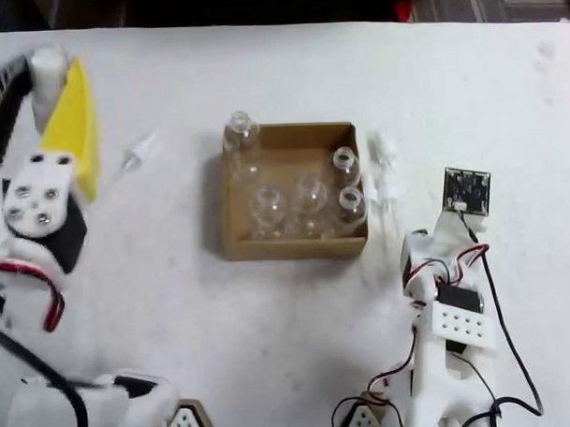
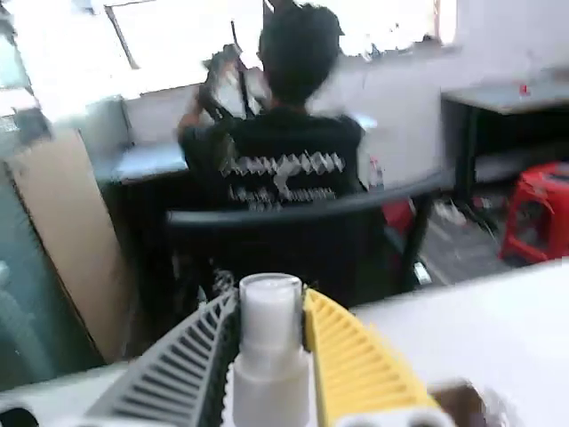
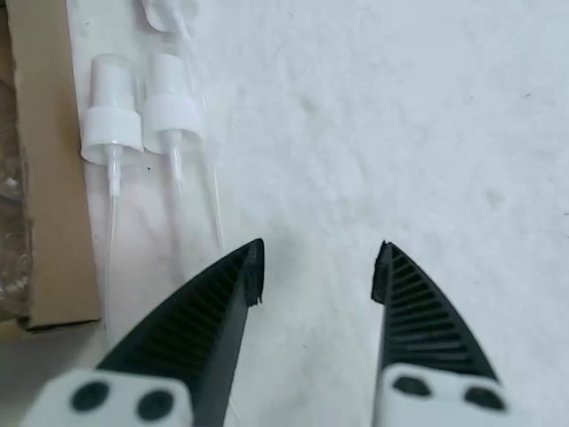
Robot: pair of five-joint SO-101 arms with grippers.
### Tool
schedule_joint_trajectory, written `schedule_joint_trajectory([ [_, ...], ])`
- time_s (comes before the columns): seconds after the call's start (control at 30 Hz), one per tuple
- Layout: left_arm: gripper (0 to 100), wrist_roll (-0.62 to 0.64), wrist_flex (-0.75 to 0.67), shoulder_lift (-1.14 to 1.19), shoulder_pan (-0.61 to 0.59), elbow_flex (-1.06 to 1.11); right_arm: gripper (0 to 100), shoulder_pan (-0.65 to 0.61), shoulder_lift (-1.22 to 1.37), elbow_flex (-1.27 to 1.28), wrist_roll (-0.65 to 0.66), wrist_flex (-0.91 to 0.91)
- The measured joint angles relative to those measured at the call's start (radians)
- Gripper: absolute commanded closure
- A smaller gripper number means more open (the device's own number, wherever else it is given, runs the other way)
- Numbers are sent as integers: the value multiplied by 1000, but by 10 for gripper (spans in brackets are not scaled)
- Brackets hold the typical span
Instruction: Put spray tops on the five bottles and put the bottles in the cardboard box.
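My left pincer (image 2: 269,298) is clamped on a white plastic spray top (image 2: 269,342), gripped between its grey and yellow jaws and raised well apart from the brown cardboard box (image 1: 291,244). My right pincer (image 3: 317,262) gapes wide and empty. Two more white spray tops (image 3: 111,120) lie just ahead of it, beside the box wall. The clear uncapped bottles (image 1: 310,194) stand loose in the box, so I reckon a top brought down off-centre could catch a neck and tip one.
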Motion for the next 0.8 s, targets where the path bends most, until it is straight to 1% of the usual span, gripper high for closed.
schedule_joint_trajectory([
  [0.07, 979, 3, -9, -55, 26, 143, 818, -2, 0, 0, 0, 0],
  [0.17, 979, 3, -120, -147, 40, 341, 818, -2, 0, 0, 0, 0],
  [0.27, 979, 23, -284, -247, 38, 525, 818, 0, 0, 0, 0, 0],
  [0.47, 976, 189, -649, -359, 29, 1002, 818, 0, 0, 6, 0, 0],
  [0.57, 976, 261, -862, -434, 26, 1243, 818, -2, 0, 6, 0, 0],
  [0.63, 976, 292, -1033, -476, 25, 1399, 818, -3, 0, 6, 0, 0],
  [0.7, 976, 304, -1231, -493, 25, 1562, 818, -2, 0, 6, 0, 0],
  [0.8, 976, 307, -1585, -496, 25, 1823, 818, -2, 0, 6, 0, 0],
])
